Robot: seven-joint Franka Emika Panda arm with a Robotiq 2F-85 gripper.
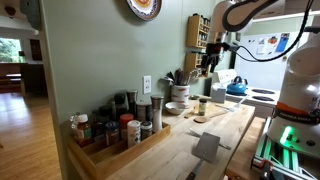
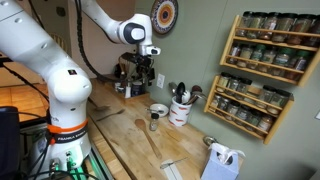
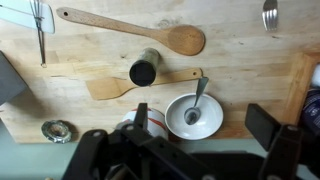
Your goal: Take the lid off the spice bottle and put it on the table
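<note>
The spice bottle [image 3: 143, 72] stands upright on the wooden table [image 3: 240, 70], seen from above with its dark lid [image 3: 143, 70] on it. It stands between a wooden spoon [image 3: 130, 25] and a wooden spatula [image 3: 125, 87]. It also shows in both exterior views [image 1: 203, 104] [image 2: 154, 121], pale with a dark cap. My gripper [image 3: 201, 120] is open and empty, high above the table [image 1: 211, 57] [image 2: 143, 74]. In the wrist view its fingers frame a white bowl [image 3: 194, 115], not the bottle.
The white bowl holds a metal spoon. A utensil crock [image 2: 180, 110] stands by the wall. A wooden tray of spice jars [image 1: 110, 135] sits at the counter's end. A wall spice rack [image 2: 265, 60], a blue kettle [image 1: 237, 87] and a small metal lid [image 3: 57, 130] are in view.
</note>
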